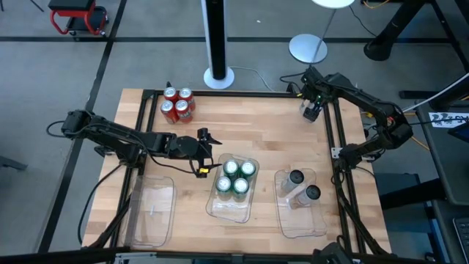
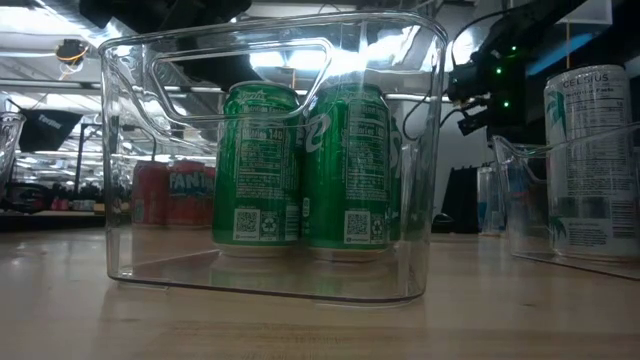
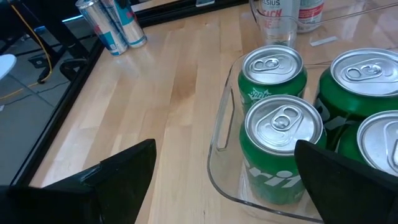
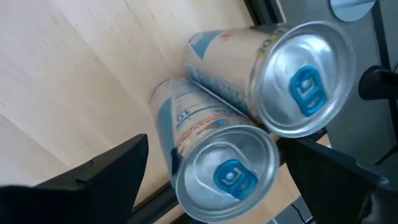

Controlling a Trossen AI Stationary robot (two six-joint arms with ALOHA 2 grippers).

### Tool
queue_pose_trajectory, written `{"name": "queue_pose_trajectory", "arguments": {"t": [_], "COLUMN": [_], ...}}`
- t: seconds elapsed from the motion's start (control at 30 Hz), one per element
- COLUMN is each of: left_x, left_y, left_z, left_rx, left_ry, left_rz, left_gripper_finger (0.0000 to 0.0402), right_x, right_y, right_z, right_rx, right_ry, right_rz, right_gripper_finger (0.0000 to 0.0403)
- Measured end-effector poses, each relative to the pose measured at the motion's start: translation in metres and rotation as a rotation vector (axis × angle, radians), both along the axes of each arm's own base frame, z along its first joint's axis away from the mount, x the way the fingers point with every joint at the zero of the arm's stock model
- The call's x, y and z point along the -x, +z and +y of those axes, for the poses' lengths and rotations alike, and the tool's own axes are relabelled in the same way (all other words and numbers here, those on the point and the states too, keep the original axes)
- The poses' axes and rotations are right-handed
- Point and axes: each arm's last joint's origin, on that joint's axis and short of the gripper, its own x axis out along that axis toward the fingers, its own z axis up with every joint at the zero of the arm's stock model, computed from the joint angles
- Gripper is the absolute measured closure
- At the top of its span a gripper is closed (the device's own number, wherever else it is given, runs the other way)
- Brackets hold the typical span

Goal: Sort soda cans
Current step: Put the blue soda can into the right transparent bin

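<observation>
Four green cans [image 1: 236, 177] stand in the middle clear tray [image 1: 229, 209]; they also show up close as green cans [image 3: 283, 146] and green cans [image 2: 300, 165]. My left gripper [image 1: 203, 152] hovers open just left of that tray, and in the left wrist view my left gripper [image 3: 227, 186] has its fingers either side of the tray's near corner. Four red cans [image 1: 177, 104] stand at the far edge. Two silver cans [image 1: 304, 187] stand in the right tray. My right gripper [image 1: 311, 111] is open over two more silver cans [image 4: 217, 162] at the far right corner, touching neither.
An empty clear tray [image 1: 150, 209] sits at the near left. A black frame rail [image 1: 330, 132] runs along the table's right edge beside the two loose silver cans [image 3: 112, 25]. Bare wood lies between the red cans and the trays.
</observation>
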Motion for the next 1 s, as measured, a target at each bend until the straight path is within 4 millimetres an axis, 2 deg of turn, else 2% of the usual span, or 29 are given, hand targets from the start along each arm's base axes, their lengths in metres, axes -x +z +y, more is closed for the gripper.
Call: {"name": "queue_pose_trajectory", "arguments": {"t": [0.4,1.0], "left_x": [0.0,0.0], "left_y": [0.0,0.0], "left_z": [0.0,0.0], "left_rx": [0.0,0.0], "left_ry": [0.0,-0.001], "left_rz": [-0.001,-0.001], "left_gripper_finger": [0.0031,0.0031], "right_x": [0.003,-0.001], "right_y": [-0.024,-0.024], "right_z": [0.0,-0.005], "right_rx": [-0.081,-0.039], "right_ry": [-0.01,0.026], "right_rz": [0.025,-0.016], "right_gripper_finger": [0.0031,0.0031]}}
